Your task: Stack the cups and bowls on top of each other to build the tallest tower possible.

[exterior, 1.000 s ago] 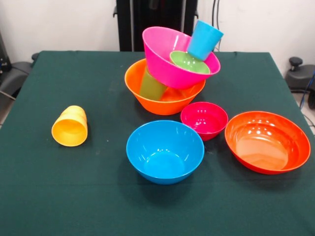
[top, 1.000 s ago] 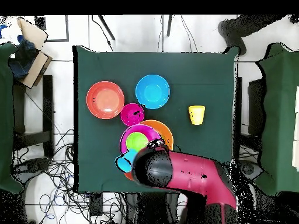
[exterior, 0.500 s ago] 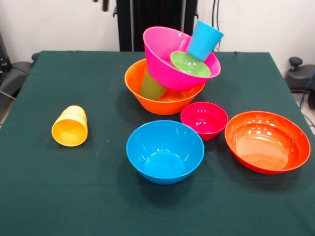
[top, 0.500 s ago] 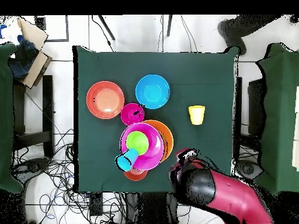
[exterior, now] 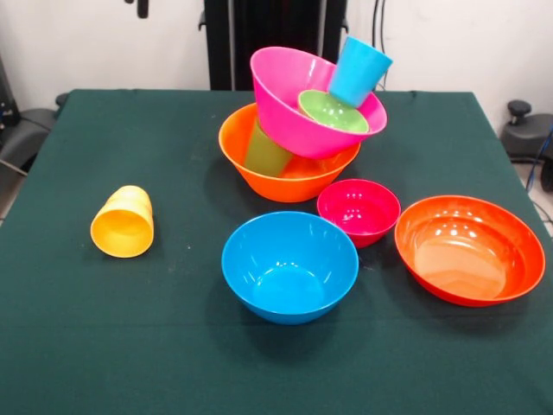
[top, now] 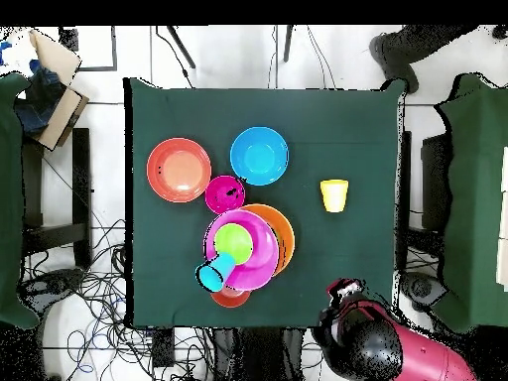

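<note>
Gripper (exterior: 141,8): only dark tips at the top edge of the front view, clear of the table; whether its fingers are apart or together cannot be told. Arm (top: 382,347): red and black, drawn back past the table's edge near one corner in the overhead view, over nothing on the cloth. Table (exterior: 104,328): covered in dark green cloth. Tower (exterior: 302,121): standing toward the back of the table, leaning. Its base is the big orange bowl (exterior: 259,173), upright on the cloth. Inside it, a green cup (exterior: 266,151) props up the big pink bowl (exterior: 285,104), which sits tilted. The pink bowl holds a small green bowl (exterior: 333,111), also tilted, and a blue cup (exterior: 359,69) leaning at its rim. Small magenta bowl (exterior: 359,210): upright, just in front of the tower. Medium blue bowl (exterior: 289,265): upright, beside the magenta one, nearer the front edge. Wide red-orange bowl (exterior: 469,249): upright, on the other side of the magenta bowl. Yellow-orange cup (exterior: 123,222): lying on its side, mouth toward the front camera, well apart from everything else.
</note>
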### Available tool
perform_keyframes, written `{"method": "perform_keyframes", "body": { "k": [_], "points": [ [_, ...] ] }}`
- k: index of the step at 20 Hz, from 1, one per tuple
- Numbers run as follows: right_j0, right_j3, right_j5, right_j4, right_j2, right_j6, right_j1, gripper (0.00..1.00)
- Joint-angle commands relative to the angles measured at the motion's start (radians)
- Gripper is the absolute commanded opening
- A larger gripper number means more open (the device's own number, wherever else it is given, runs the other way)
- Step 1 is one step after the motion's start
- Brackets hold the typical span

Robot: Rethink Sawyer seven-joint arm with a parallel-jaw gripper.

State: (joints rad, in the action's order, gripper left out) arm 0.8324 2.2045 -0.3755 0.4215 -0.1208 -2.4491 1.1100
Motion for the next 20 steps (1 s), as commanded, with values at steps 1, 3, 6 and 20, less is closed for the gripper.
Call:
{"method": "perform_keyframes", "body": {
  "k": [1,3,6,20],
  "points": [
    [-0.012,0.049,0.054,0.168,-0.151,0.231,-0.081,1.0],
    [-0.008,0.02,0.058,0.202,-0.159,0.218,-0.125,1.0],
    [0.018,-0.012,0.06,0.223,-0.189,0.211,-0.175,1.0],
    [0.207,0.05,-0.049,0.193,-0.375,0.3,-0.114,1.0]
  ]
}}
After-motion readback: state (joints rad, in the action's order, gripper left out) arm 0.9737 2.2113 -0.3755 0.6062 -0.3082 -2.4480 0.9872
